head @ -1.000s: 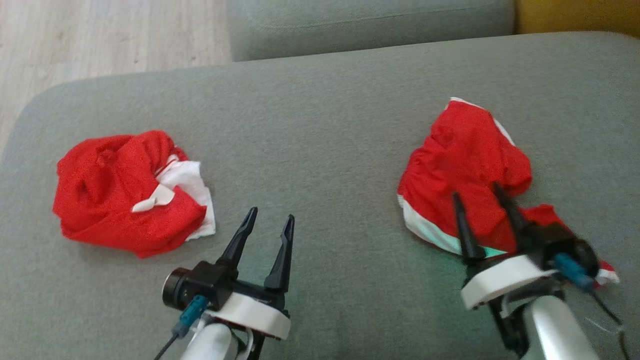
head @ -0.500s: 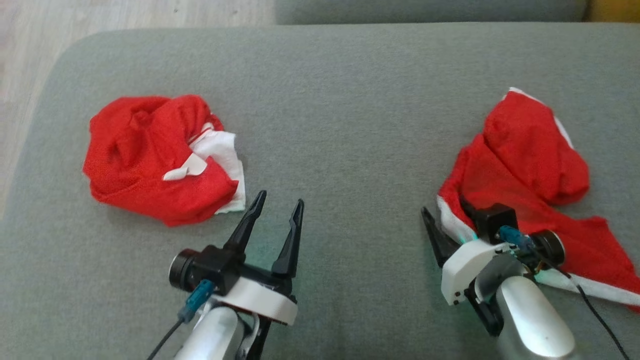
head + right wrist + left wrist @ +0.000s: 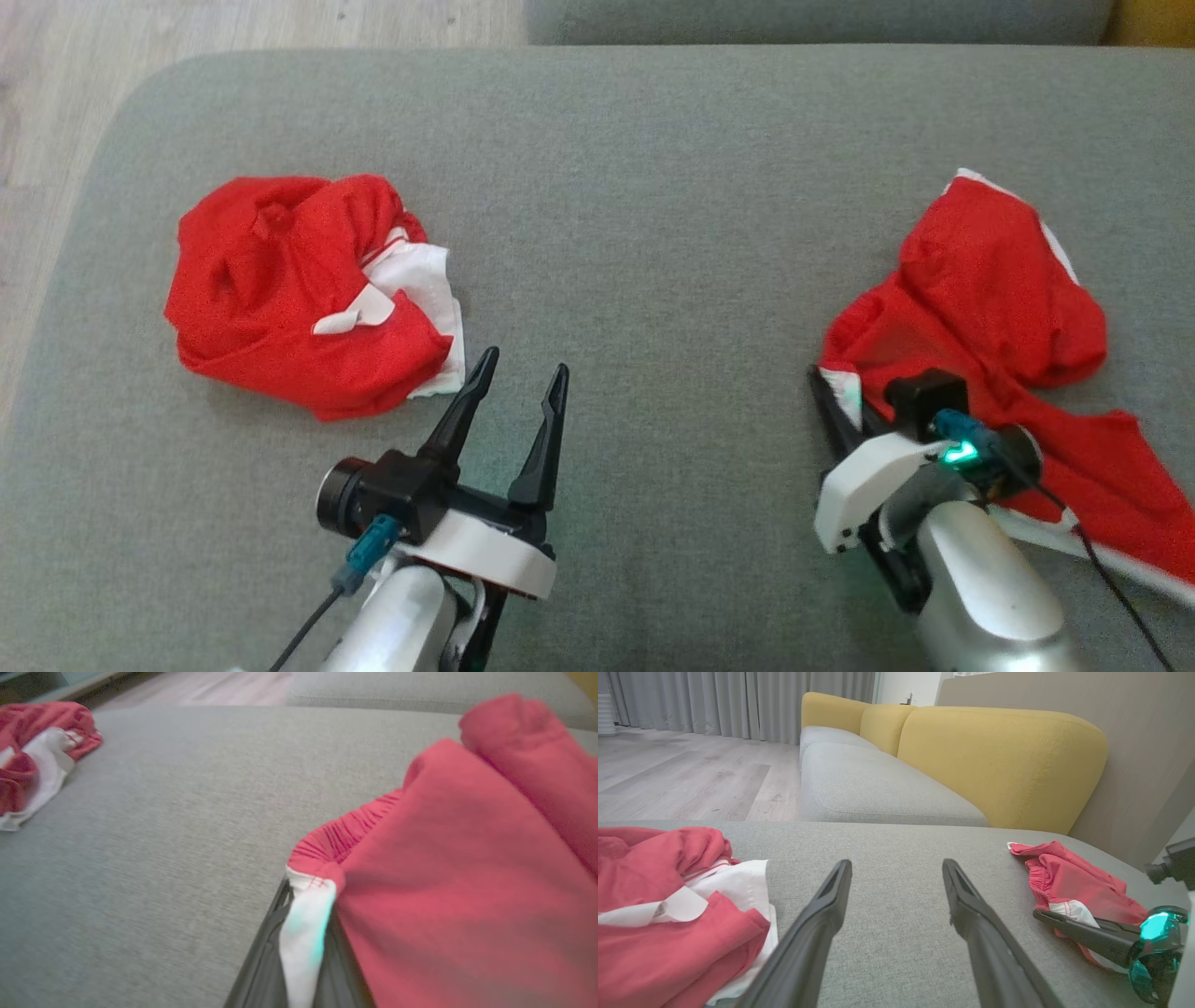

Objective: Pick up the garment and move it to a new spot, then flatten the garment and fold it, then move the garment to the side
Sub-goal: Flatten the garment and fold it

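Observation:
The garment [image 3: 990,280] is red with white trim and lies crumpled at the right of the grey sofa seat [image 3: 653,187]. My right gripper [image 3: 829,385] is at its near left corner, shut on the white-trimmed hem. In the right wrist view, the white hem [image 3: 303,933] is pinched between the two dark fingers [image 3: 268,956] and the red garment [image 3: 467,882] spreads to the right. My left gripper [image 3: 525,362] hovers open over bare seat at the middle, holding nothing. The left wrist view shows my left gripper [image 3: 896,863] wide apart, with the garment [image 3: 1069,882] and right gripper [image 3: 1038,913] at the right.
A second crumpled red and white garment [image 3: 299,289] lies at the left of the seat, close to my left gripper. Wooden floor [image 3: 56,140] lies beyond the seat's left edge. Another grey seat [image 3: 878,788] and yellow backrests [image 3: 999,760] stand behind.
My right gripper has turned, come down to the garment's near left corner and shut on the white-trimmed hem. The head camera has shifted. The left gripper stays open.

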You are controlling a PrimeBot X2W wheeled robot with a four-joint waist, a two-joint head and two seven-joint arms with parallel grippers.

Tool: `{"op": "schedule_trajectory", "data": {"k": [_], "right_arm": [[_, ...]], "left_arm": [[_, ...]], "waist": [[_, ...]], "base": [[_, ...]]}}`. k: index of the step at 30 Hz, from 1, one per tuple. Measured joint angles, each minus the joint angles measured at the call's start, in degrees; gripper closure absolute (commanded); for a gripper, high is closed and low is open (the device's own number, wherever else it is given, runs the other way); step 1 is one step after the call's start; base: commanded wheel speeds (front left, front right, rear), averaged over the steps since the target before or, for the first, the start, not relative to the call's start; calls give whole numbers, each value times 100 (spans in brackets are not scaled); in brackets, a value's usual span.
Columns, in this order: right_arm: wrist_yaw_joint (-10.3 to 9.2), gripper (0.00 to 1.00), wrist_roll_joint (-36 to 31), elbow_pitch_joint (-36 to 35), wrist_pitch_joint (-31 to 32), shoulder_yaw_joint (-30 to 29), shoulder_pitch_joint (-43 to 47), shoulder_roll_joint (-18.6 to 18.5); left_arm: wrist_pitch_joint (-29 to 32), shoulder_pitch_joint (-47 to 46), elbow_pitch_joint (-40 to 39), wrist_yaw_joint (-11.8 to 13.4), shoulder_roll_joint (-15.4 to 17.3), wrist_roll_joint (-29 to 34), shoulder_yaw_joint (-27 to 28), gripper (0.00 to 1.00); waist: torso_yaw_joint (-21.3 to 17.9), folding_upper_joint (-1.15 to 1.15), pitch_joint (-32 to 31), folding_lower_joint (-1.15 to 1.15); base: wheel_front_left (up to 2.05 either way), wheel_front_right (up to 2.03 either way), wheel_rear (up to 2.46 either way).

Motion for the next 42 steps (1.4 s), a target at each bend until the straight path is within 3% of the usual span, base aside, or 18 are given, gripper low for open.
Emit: {"op": "schedule_trajectory", "data": {"k": [8, 16, 17, 18, 25, 33, 38, 42], "right_arm": [[0, 100, 1065, -357, -454, 1042, 3, -11], [0, 100, 1791, -653, -342, 2137, 14, -22], [0, 31, 1793, -617, -271, 2243, 19, -21], [0, 0, 1771, -576, -218, 2336, 19, -21], [0, 0, 1717, -665, -537, 2050, 21, -22], [0, 0, 1239, -1140, -898, 845, 160, -16], [0, 0, 832, -1391, -907, -213, 907, -18], [0, 0, 673, -1474, -889, -591, 1386, -15]], "left_arm": [[0, 21, 43, -10, 0, 0, 2, 0], [0, 192, 49, -10, 0, 0, 0, 0], [0, 223, 49, -10, 0, 0, 0, 0], [0, 249, 51, -10, 1, 0, 0, 0], [0, 260, 44, 0, 1, 0, 41, 0], [0, 270, 10, 25, 2, 0, 171, 0], [0, 310, -4, 23, 1, 9, 203, 0], [0, 354, -13, 18, 0, 9, 196, 0]], "waist": [[-84, 0, -274, -1], [-63, 0, -437, -1], [-56, 0, -451, -1], [-49, 0, -464, -1], [-70, 0, -520, -1], [-250, 0, -585, -1], [-454, 0, -595, -1], [-559, 0, -542, -1]], "base": [[0, 0, 0], [0, 0, 0], [0, 0, 0], [0, 0, 0], [0, 0, 0], [0, 0, 0], [0, 0, 0], [0, 0, 0]]}}
